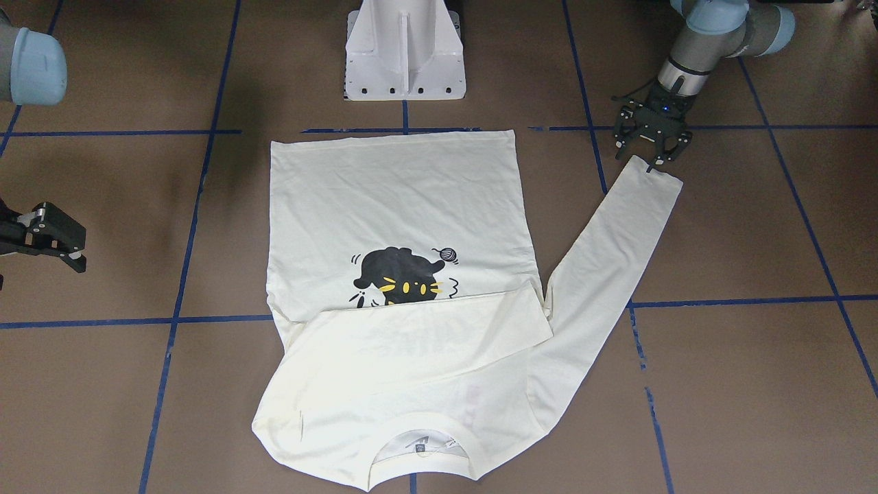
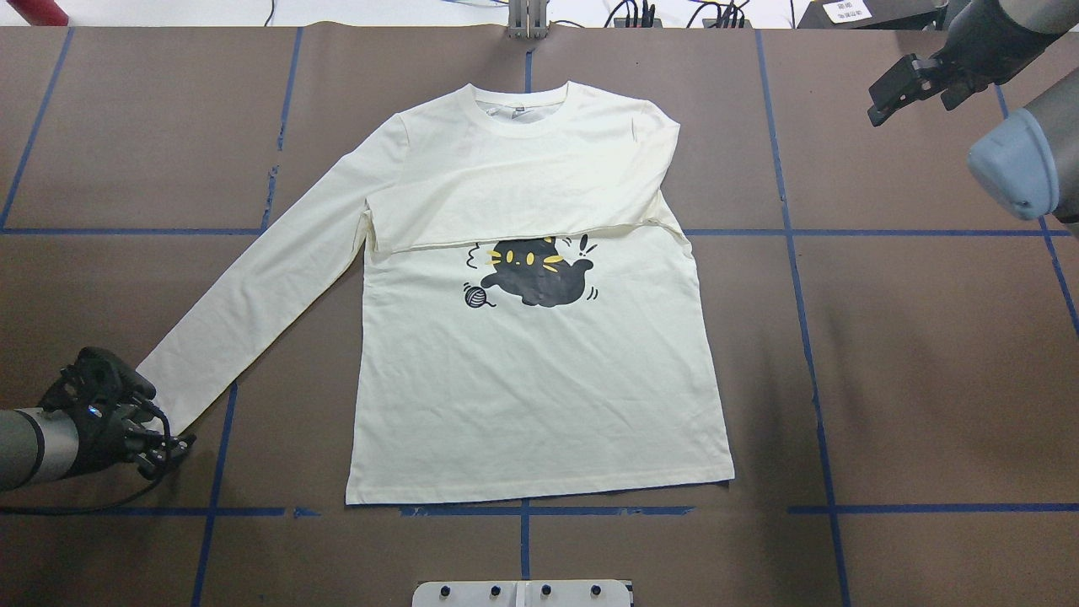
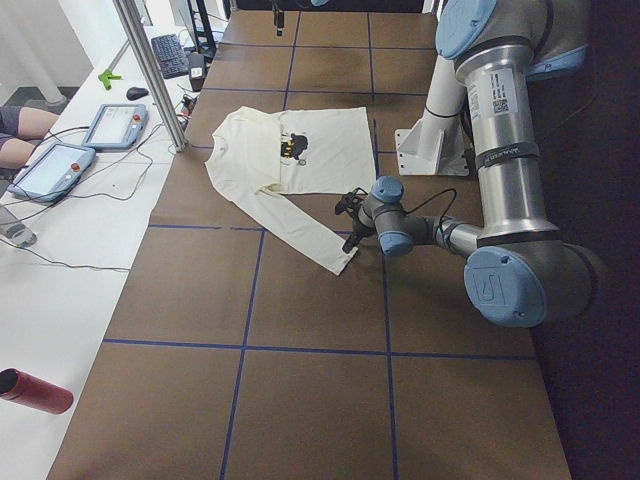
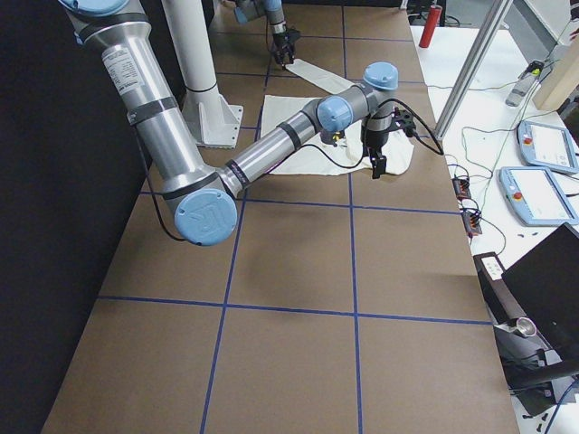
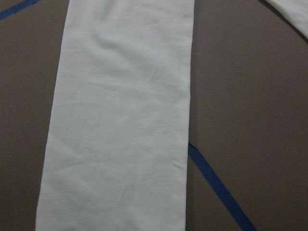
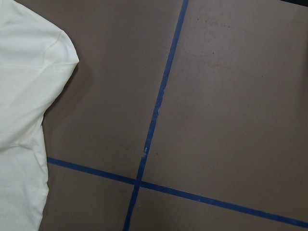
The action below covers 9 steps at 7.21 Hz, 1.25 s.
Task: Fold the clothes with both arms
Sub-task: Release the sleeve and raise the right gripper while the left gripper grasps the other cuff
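Overhead exterior view: left gripper [image 2: 166, 443] jaws are sitting spread at the sleeve cuff [image 2: 169, 396] of the cream cat T-shirt [image 2: 539, 396], which is lying flat mid-bench [image 2: 885, 337]. Right gripper [image 1: 77, 255] is hovering well apart, its jaws wide open. Neck tag [image 2: 516, 110] unreadable.

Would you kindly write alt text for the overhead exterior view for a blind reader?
A cream long-sleeved T-shirt lies flat on the brown table, cat print up, one sleeve folded across its chest. The other sleeve stretches to the left gripper at its cuff; the right gripper hangs apart at the far right.
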Each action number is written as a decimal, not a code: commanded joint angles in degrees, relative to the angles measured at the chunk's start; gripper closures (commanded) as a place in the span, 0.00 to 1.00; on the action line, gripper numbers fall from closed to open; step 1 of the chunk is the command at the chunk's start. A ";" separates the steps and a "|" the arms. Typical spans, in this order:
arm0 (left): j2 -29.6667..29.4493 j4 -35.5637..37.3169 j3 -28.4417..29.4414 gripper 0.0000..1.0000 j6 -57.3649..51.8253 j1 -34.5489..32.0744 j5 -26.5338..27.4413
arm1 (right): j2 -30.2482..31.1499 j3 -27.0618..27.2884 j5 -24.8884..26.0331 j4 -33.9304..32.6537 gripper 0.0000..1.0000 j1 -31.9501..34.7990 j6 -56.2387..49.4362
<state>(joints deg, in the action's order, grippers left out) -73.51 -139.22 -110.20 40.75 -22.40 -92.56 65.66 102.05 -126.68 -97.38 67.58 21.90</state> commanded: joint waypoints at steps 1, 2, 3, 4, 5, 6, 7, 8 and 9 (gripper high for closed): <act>0.04 0.70 0.16 0.58 0.03 0.07 0.45 | 0.08 0.17 0.03 0.00 0.00 0.01 0.07; 0.04 0.97 0.24 0.58 0.03 0.07 0.45 | 0.08 0.17 0.03 0.00 0.00 0.01 0.07; 0.04 1.06 0.24 0.69 0.03 0.07 0.63 | 0.08 0.17 0.03 0.00 0.00 -0.08 0.07; 0.12 1.41 0.33 0.97 0.03 0.07 0.89 | 0.08 0.08 0.03 0.00 0.00 -0.08 0.07; 0.47 1.41 -0.02 1.00 0.03 -0.10 0.89 | 0.08 0.08 0.12 0.00 0.00 -0.08 0.07; 0.56 1.41 -0.28 1.00 -0.06 -1.15 0.89 | 0.08 0.08 0.03 0.00 0.00 -0.08 -0.02; 0.30 1.50 -0.81 1.00 -0.93 -3.07 0.55 | 0.69 -0.01 0.03 0.00 0.00 -0.08 -0.02; -1.01 1.50 -0.98 1.00 -3.03 -9.01 0.19 | 1.56 -0.01 0.12 0.00 0.00 0.01 0.07; -4.15 1.76 -1.25 1.00 -7.83 -14.03 0.02 | 2.70 -0.18 0.03 0.35 0.00 0.53 -0.19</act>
<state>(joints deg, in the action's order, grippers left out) -74.73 -137.68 -111.09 37.50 -30.20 -92.24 67.10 102.01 -126.61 -97.30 67.67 21.89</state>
